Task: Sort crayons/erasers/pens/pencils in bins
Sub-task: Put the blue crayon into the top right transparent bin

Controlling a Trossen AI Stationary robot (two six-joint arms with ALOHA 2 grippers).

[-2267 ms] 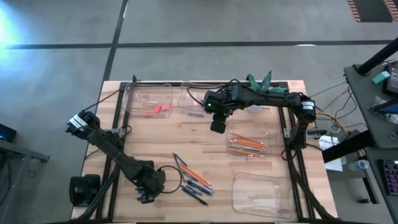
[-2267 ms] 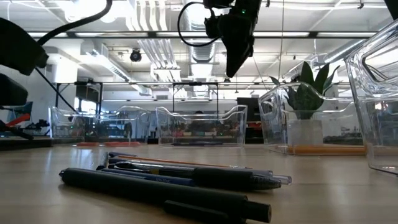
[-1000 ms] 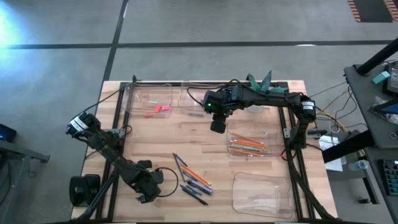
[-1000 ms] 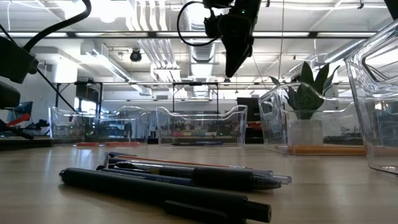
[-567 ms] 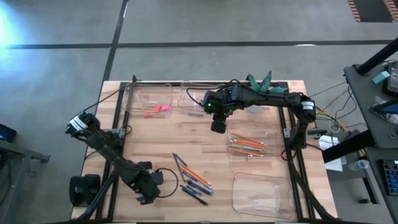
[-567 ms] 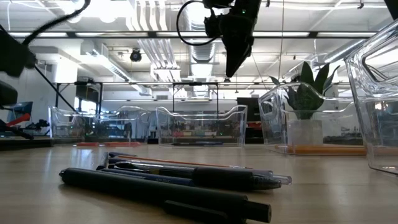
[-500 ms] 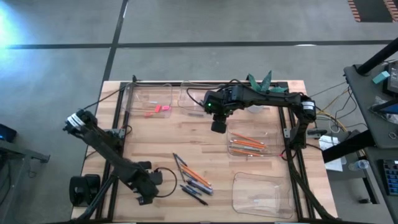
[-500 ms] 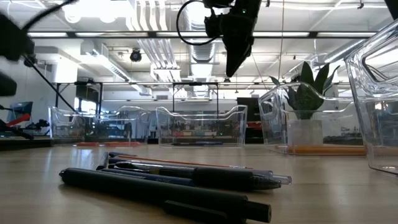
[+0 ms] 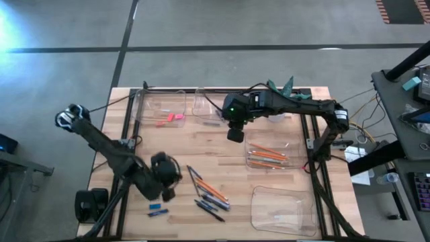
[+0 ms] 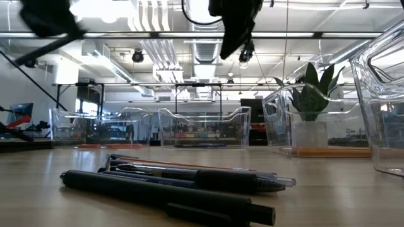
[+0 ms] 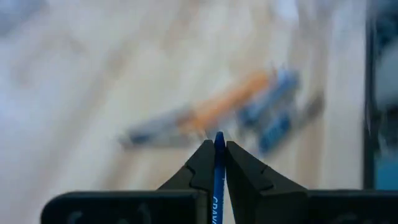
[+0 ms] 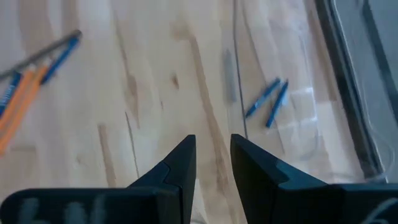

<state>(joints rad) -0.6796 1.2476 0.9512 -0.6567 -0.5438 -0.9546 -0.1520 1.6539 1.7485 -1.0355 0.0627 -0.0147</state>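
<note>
My left gripper (image 9: 166, 193) hangs above the table's near left part, beside a loose pile of dark pens and orange pencils (image 9: 208, 191). It is shut on a blue crayon (image 11: 217, 180). Another blue crayon (image 9: 159, 212) lies flat on the table below it. My right gripper (image 9: 234, 136) hovers high over the table's middle, open with nothing between its fingers (image 12: 212, 149). The far bin (image 12: 292, 93) below it holds two blue crayons (image 12: 267, 102). My left gripper pinches the blue crayon between its two fingers. The crayon lies along the fingers, and only its tip (image 11: 218, 137) shows past their free ends. The fingers slant down toward the pile. The crayon is lifted clear of the table.
A far-left bin (image 9: 161, 107) holds pink erasers (image 9: 171, 118). A right bin (image 9: 272, 154) holds orange pencils, and another clear bin (image 9: 282, 208) stands at the near right. A plant (image 9: 282, 91) stands at the far edge. Bare wood lies between the pile and the far bins.
My left gripper has risen from the table's near left part and gone a little toward the far edge, tipping up from pointing steeply down. A blue crayon now shows on the table where it stood. My right gripper has gone up slightly.
</note>
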